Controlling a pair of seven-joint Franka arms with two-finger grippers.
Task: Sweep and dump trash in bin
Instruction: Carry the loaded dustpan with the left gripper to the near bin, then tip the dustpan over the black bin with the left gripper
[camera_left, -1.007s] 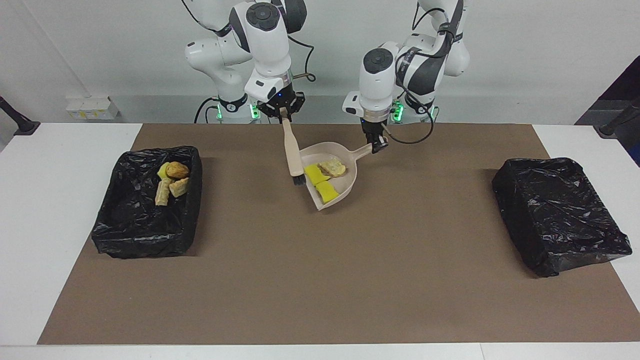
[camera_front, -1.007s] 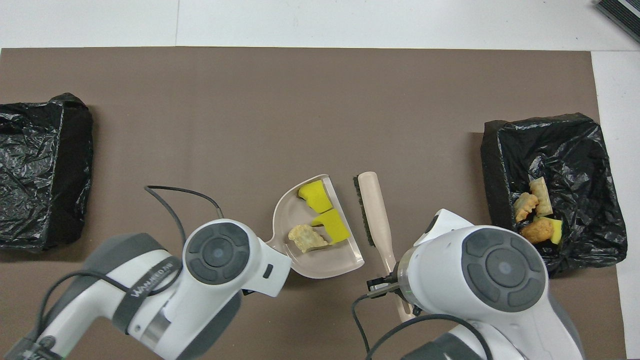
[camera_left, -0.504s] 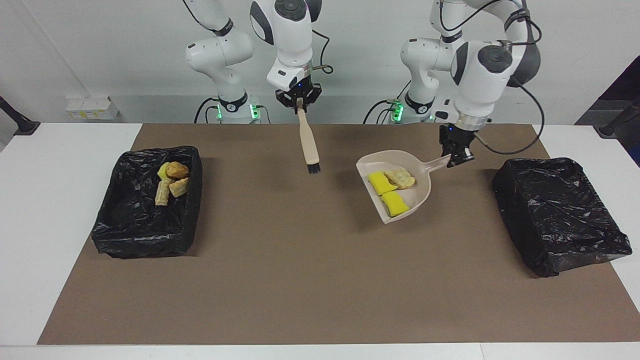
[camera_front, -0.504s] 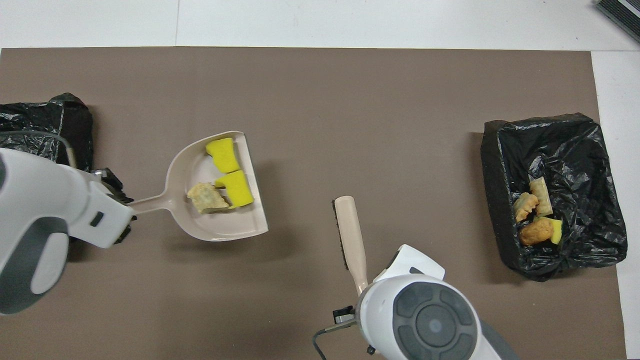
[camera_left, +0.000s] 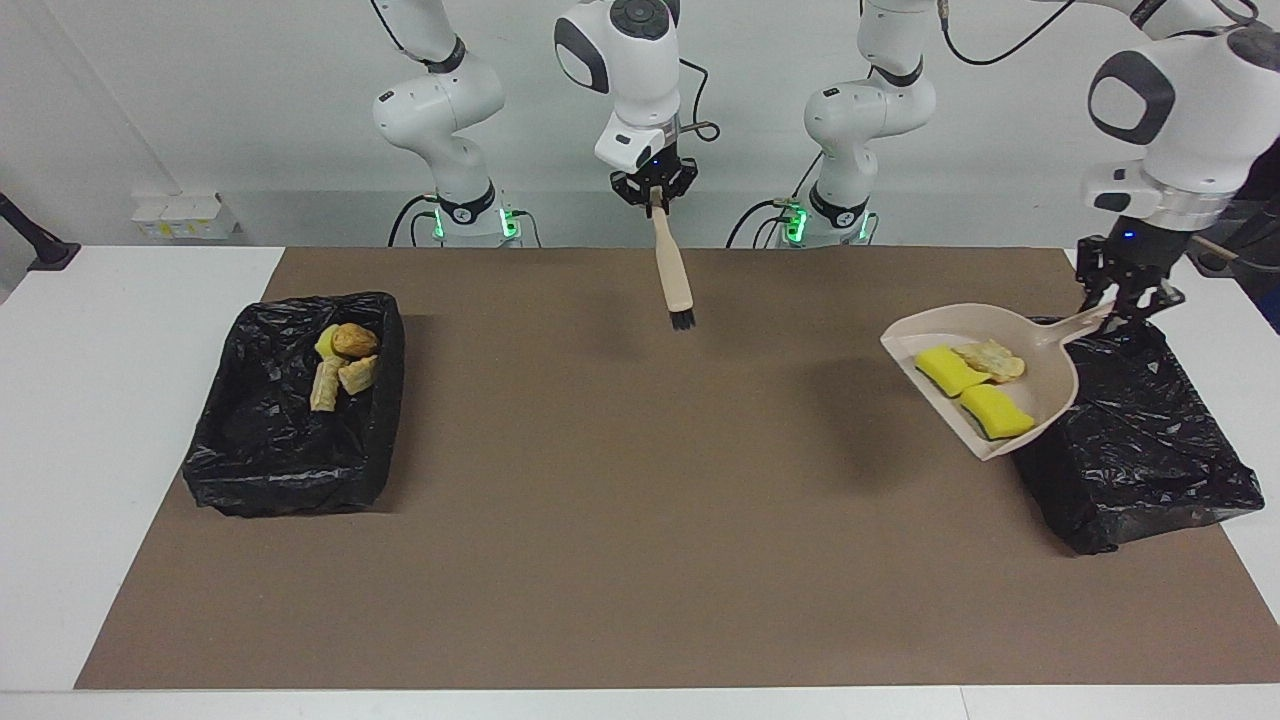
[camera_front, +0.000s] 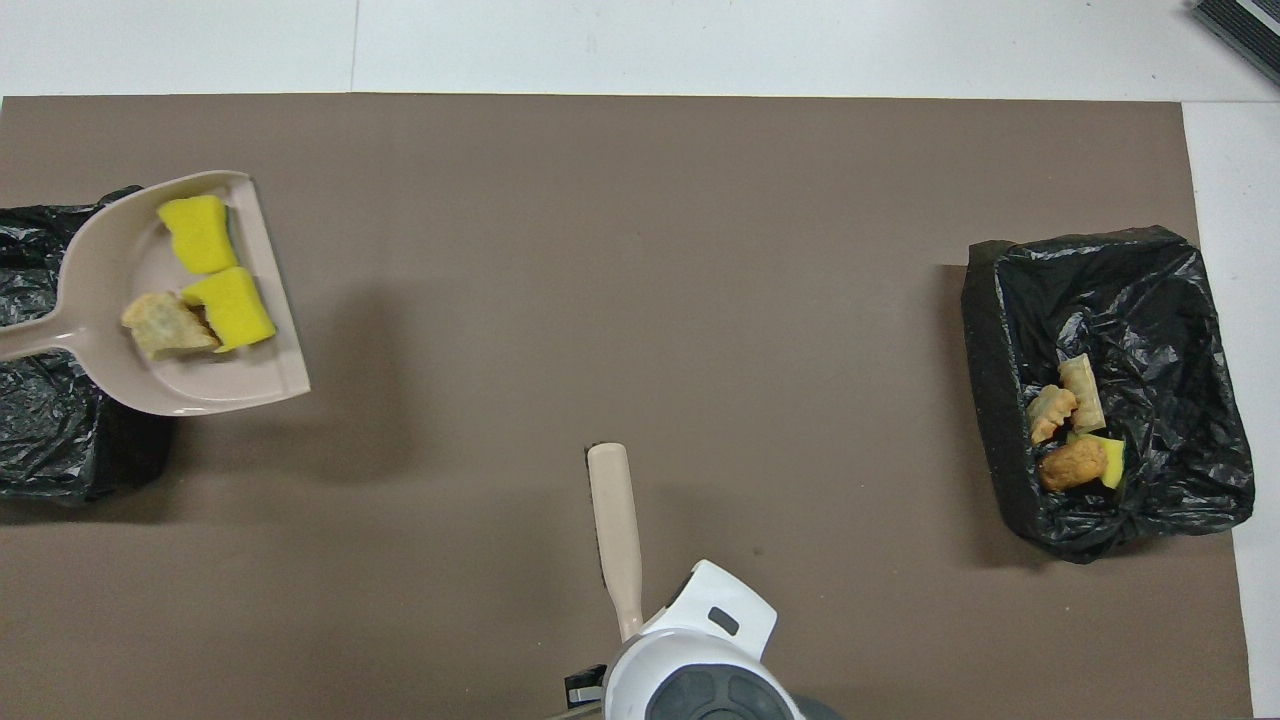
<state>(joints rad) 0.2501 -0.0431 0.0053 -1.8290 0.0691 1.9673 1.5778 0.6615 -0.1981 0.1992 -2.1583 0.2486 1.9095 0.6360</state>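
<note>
Two grippers are up in the air, each clamped on a tool; the right gripper hangs over the mat's edge nearest the robots, its fingertips shut on the handle of the beige brush, which points bristles-down over the brown mat without touching it; the left gripper is over the black-lined bin at the left arm's end, its fingers closed on the handle of the beige dustpan, which is raised over that bin's inner edge and the mat beside it; three pieces of trash lie in the pan, two yellow sponge chunks and a golden-brown pastry piece touching them; four more scraps lie heaped in the other black-lined bin at the right arm's end, in the part nearest the robots.
</note>
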